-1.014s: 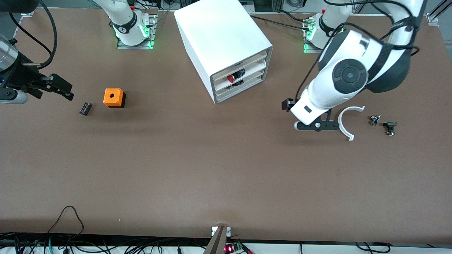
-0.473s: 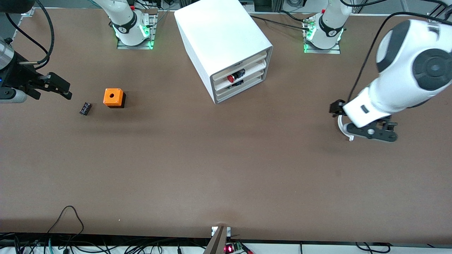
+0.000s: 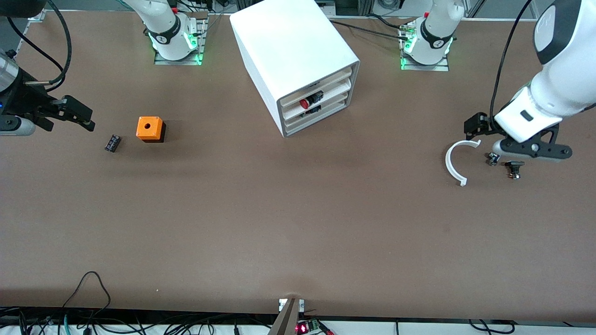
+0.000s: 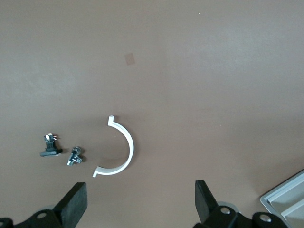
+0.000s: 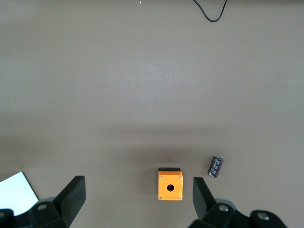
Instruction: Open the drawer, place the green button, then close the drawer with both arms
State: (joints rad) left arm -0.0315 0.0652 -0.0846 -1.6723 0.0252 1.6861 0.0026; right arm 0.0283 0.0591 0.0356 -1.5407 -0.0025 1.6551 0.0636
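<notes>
Near edge: the surface (image 3: 298, 232) is one wide bare band running the full width, with plenty of room to move.

Toward the left arm's end, a white half-ring (image 3: 454, 160) lies flat. Just beside it are a small black part (image 3: 514, 167) and a small metal part (image 3: 492, 158), apart from each other. All three are well in from the surface's end edge.

The left end effector (image 3: 531, 150) hangs over the surface by those two small parts. Its fingers (image 4: 76, 204) are wide apart and grip nothing.

Toward the right arm's end, a dark cylinder (image 3: 112, 142) sits near an orange cube (image 3: 149, 129), not touching it; the cube's hole faces up. The right end effector (image 3: 81, 116) hovers over the surface near that end edge, beside the cylinder, with its fingers (image 5: 71, 194) spread and empty.

Farther back is the white cabinet (image 3: 293, 51), turned at an angle, with open surface on both flanks. All of its drawers are pushed in. A red-capped button (image 3: 305, 103) shows in one slot. In the drawer (image 3: 326, 108) just below it, a small dark item (image 3: 313, 110) is visible. I cannot tell whether that is the button, since no cap colour is readable.
</notes>
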